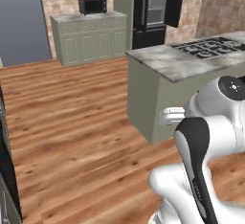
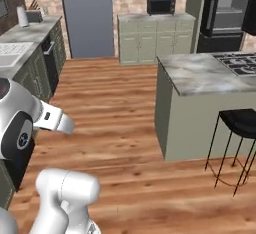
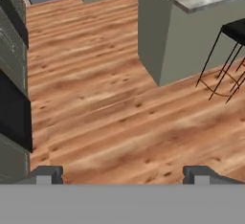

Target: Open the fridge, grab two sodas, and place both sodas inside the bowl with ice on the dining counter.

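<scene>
Currently I judge the task to be in its first step: getting to the fridge (image 1: 155,10), with no soda yet in hand. The fridge stands at the far wall, well apart from the robot, beyond the worktop (image 1: 177,62) with the stovetop (image 1: 210,46); it appears partly open, its pale interior showing, though I cannot confirm how far.

My end effector (image 3: 123,175) is empty, its two fingers spread wide above bare wooden floor (image 3: 105,103).

Count, as visible:
- fridge, one
- microwave (image 2: 161,4), one, on the green cabinets beside the fridge
- stovetop worktop, one
- black stool (image 2: 239,128), one clearly seen at the worktop's side, with legs that may belong to another; I cannot tell
- sodas, bowl: none that I can make out at this range

The next move, in my judgement, calls for driving the base across the floor and round the worktop's corner, until the fridge shelves are within reach.
</scene>
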